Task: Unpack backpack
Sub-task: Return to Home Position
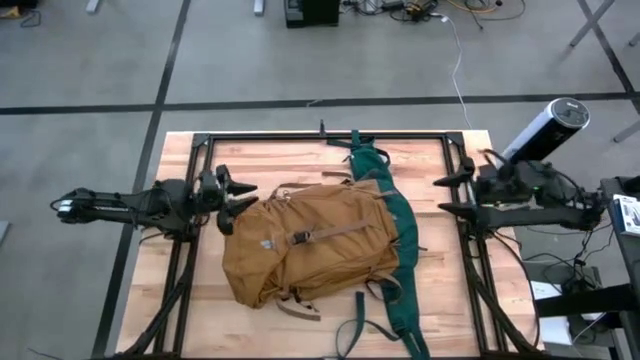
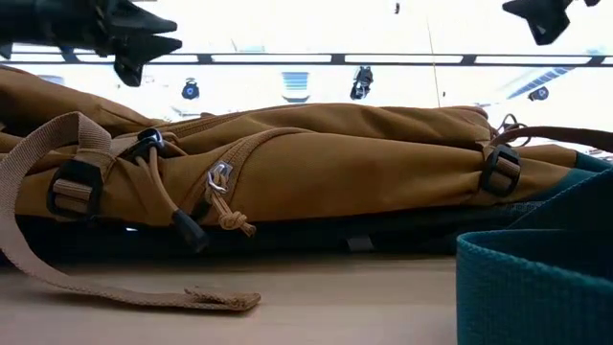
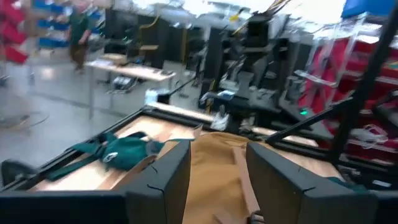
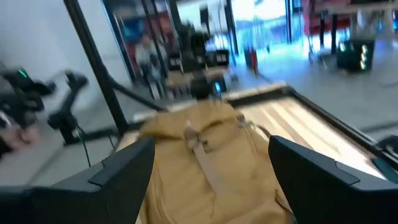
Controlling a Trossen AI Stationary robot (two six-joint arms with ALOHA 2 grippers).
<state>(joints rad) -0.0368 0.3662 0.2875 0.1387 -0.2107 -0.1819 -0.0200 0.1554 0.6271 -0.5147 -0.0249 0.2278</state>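
The mustard-tan backpack (image 1: 310, 245) lies flat on its dark green back panel in the middle of the wooden table, brown strap and buckle (image 1: 300, 238) facing up. Its green straps (image 1: 385, 190) trail toward the far and near edges. In the low view the backpack (image 2: 316, 163) fills the frame, with a tan strap (image 2: 115, 287) resting on the table. My left gripper (image 1: 238, 198) hovers open just left of the backpack's top end; the left wrist view shows the gripper (image 3: 217, 180) above the fabric. My right gripper (image 1: 450, 195) is open at the table's right side, clear of the bag (image 4: 205, 155).
A black metal frame (image 1: 320, 137) runs around the tabletop, with rails down both sides. A silver-and-black cylinder (image 1: 545, 128) stands off the table's far right corner. Bare wood shows left of the bag and along the far edge.
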